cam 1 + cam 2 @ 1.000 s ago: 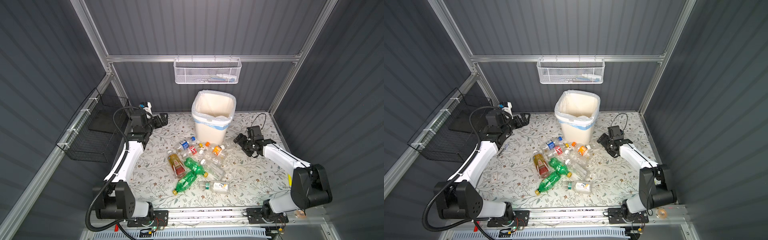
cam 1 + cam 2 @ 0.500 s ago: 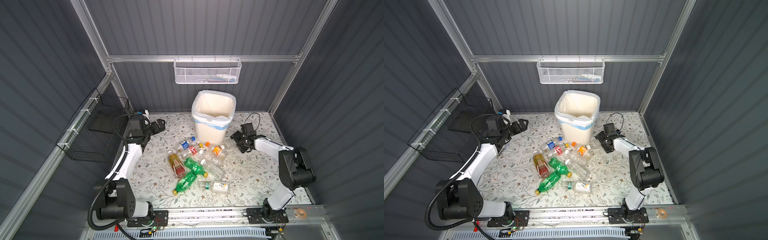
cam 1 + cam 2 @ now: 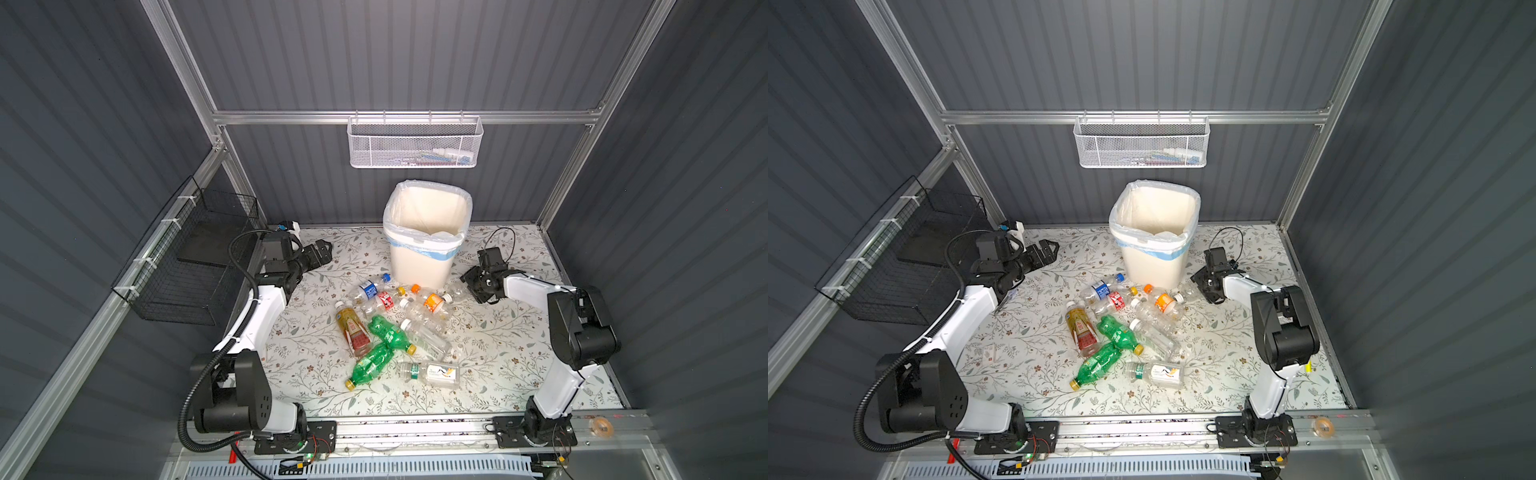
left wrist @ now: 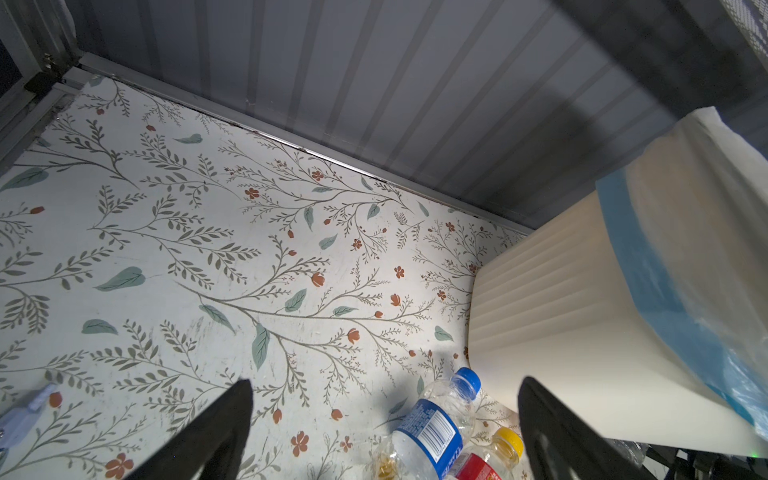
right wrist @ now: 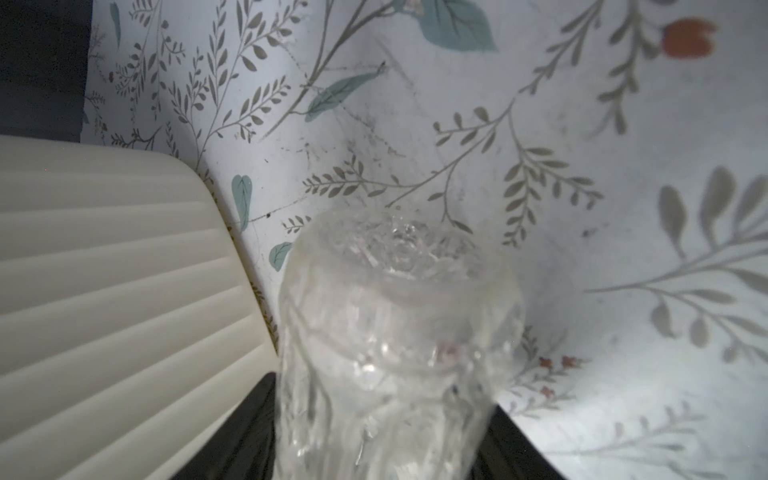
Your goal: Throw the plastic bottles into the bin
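The right gripper (image 5: 382,392) has both fingers pressed against a clear bottle (image 5: 399,316) just beside the bin (image 3: 419,257). The left gripper (image 4: 385,381) hangs wide open and empty above the tabletop (image 4: 166,249), while the other bottles (image 3: 386,332) lie heaped in front of the bin.

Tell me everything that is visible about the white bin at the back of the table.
The bin is a cream-white plastic wastebasket, tapered toward its base, with rounded corners and shallow ribs on its wall. A translucent white bag with a blue band lines it and folds over the rim. It stands upright at the rear middle of the floral table, open; no bottle shows inside. A blue-capped bottle lies near its foot; contact cannot be told.
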{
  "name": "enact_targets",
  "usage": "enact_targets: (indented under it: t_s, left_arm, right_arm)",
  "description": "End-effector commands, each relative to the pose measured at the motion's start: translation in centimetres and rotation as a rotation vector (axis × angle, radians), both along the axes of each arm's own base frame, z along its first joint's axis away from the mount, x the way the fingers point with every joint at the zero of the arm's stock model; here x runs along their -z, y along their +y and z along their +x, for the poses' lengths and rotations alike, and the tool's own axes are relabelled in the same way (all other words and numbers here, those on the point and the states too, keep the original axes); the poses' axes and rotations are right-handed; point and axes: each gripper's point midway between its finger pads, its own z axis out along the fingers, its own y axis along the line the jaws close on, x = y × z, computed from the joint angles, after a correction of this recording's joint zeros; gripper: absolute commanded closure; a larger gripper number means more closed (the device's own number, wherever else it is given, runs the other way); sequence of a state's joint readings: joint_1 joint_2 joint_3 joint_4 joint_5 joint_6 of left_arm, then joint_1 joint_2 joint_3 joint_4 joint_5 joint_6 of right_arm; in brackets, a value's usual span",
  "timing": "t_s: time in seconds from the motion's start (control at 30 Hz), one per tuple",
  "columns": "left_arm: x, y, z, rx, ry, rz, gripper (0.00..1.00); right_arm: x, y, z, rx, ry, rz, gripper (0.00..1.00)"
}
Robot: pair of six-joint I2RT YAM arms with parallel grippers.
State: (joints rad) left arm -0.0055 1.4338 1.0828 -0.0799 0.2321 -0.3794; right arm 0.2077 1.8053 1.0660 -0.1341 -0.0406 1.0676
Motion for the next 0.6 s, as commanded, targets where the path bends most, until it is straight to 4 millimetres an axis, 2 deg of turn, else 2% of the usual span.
enact_targets:
  t_s: [0.0,0.13,0.3,0.43,0.57]
  left_arm:
    - [0.9,-0.1,0.0,0.007,0.013,-0.021,0.01]
    - [1.2,-0.3,-0.1,0.020,0.011,-0.022,0.01]
    - [1.5,-1.2,-0.6,0.073,0.002,-0.042,0.01]
    - [2.2,-1.2,-1.4,0.073,0.017,-0.043,0.01]
    - [2.5,-1.2,-2.1,0.072,0.018,-0.046,0.01]
  right_arm:
    - [-1.5,-1.5,-0.3,0.019,-0.036,-0.023,0.41]
    - [-4.1,-3.8,-0.8,0.037,-0.098,-0.038,0.43]
    - [-9.9,-6.4,-1.2,-0.004,-0.246,-0.063,0.42]
    - [-17.8,-7.9,-2.5,-0.072,-0.463,-0.195,0.41]
    - [-26.3,-8.0,-5.0,-0.156,-0.743,-0.332,0.38]
